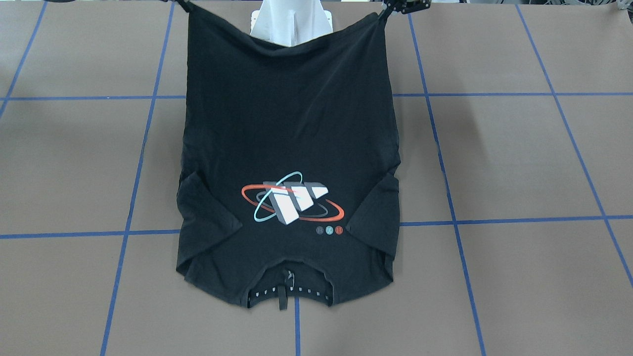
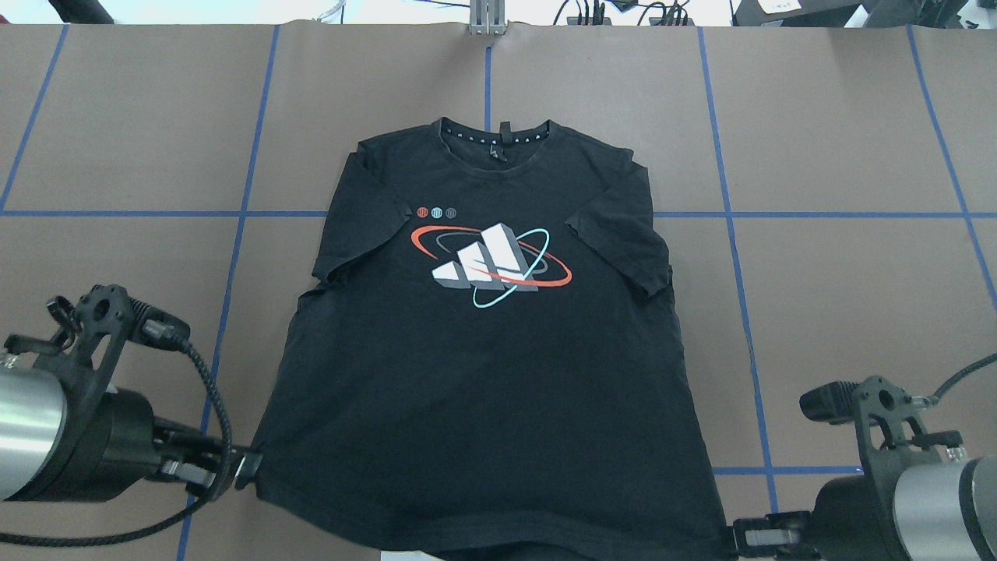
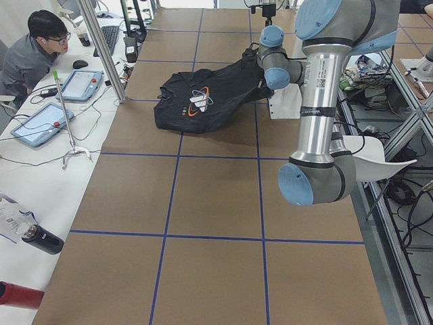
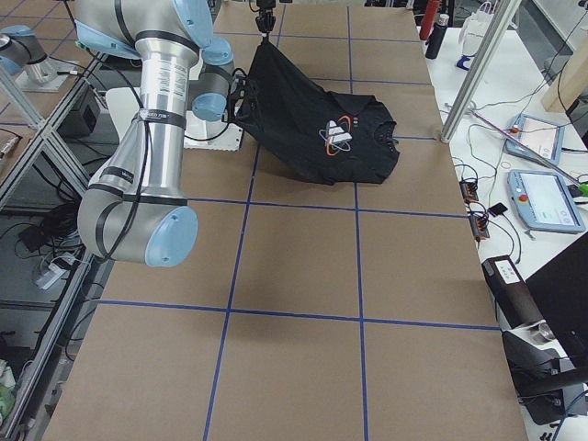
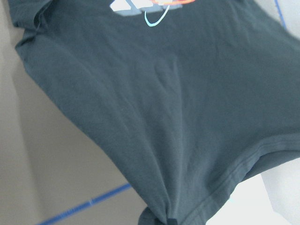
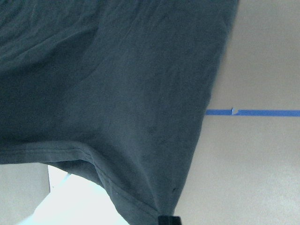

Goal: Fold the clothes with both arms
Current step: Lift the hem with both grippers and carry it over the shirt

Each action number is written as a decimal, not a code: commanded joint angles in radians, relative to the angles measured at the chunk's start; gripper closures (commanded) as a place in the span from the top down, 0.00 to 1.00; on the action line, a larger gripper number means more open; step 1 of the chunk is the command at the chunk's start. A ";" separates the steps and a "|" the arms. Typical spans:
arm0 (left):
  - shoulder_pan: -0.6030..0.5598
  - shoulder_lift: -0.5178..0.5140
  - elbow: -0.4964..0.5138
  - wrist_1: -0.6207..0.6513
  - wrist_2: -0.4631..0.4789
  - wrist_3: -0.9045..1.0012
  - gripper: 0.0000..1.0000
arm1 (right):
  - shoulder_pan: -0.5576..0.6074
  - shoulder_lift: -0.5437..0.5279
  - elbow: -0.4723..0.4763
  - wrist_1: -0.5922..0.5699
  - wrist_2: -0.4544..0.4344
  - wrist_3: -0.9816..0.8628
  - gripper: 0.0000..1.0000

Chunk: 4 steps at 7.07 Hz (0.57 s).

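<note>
Now gripping the black T-shirt (image 2: 483, 374) by its two hem corners: clamping the 8 o'clock corner in the left tool (image 2: 248, 467) and the 5 o'clock corner in the right tool (image 2: 740, 536), both closed tight on cloth. Holding the hem raised off the surface (image 2: 841, 296), leaving the collar (image 2: 494, 136) and tucked-in sleeves lying flat toward 12 o'clock in the overhead view, chest print (image 2: 491, 265) facing up. Judging this as the lengthwise fold getting under way. Needing next to carry both corners together toward 12 o'clock, level and taut, then lowering the hem onto the collar edge before letting go. Seeing no bin or basket by the garment; spotting only a dark bottle (image 3: 40, 238) standing at 8 o'clock in the left-end view, contents hidden.
</note>
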<state>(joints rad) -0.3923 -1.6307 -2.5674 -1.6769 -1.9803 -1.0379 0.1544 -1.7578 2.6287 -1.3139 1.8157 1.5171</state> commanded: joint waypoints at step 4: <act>-0.061 -0.135 0.155 -0.003 0.160 0.002 0.00 | 0.167 0.149 -0.133 -0.122 -0.125 -0.038 0.00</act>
<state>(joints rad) -0.3955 -1.6656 -2.5071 -1.6778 -1.9125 -1.0372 0.2309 -1.7013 2.5863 -1.4230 1.7125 1.4942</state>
